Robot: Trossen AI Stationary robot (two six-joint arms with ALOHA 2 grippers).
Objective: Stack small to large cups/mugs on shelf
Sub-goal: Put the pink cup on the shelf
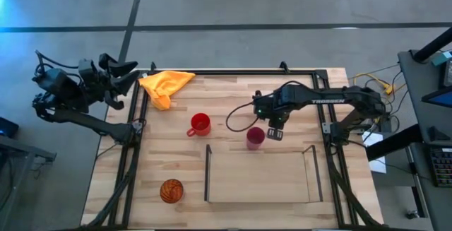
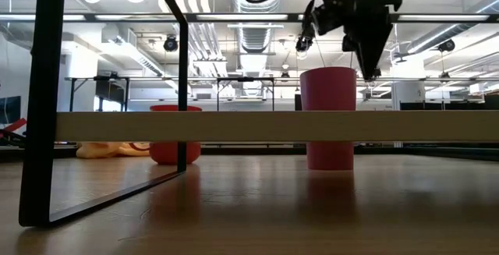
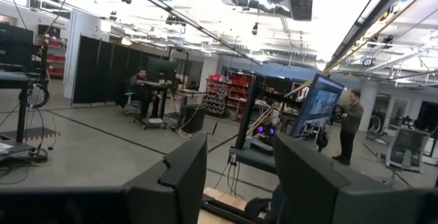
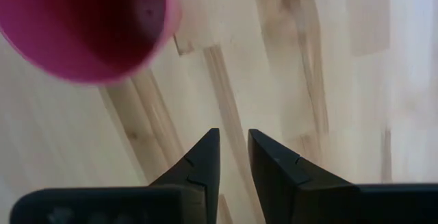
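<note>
- Right gripper (image 1: pixel 275 133) hangs above the table (image 1: pixel 233 97), just beside the magenta-pink tumbler (image 1: pixel 255 138), on the side toward the right arm's base. In the right wrist view its fingers (image 4: pixel 202 159) are nearly together, only a narrow gap between them, nothing held; bare wood below.
- Low view: right gripper (image 2: pixel 368 66) tip points down, level with the tumbler's (image 2: pixel 329 118) rim, apart from it as far as I can tell.
- Tumbler stands upright on the table, just outside the long edge of the shelf (image 1: pixel 260 177) (not on the board). Right wrist view looks into its open mouth (image 4: pixel 89 22).
- Red mug (image 1: pixel 200 124) upright on the table, well apart from the tumbler toward the left arm's side, handle pointing toward that side; also off the shelf.
- Orange ball with dark lines (image 1: pixel 171 190) sits near the table's front edge, just outside the shelf's dark end panel on the left arm's side.
- Shelf board carries nothing.
- Yellow-orange cloth (image 1: pixel 164 85) lies crumpled at the table's far corner, near the left arm.
- Left gripper (image 1: pixel 120 83) waits off the table beyond that corner, raised; left wrist view shows its fingers (image 3: pixel 179 176) spread apart, empty, facing the room (people at desks far off).
</note>
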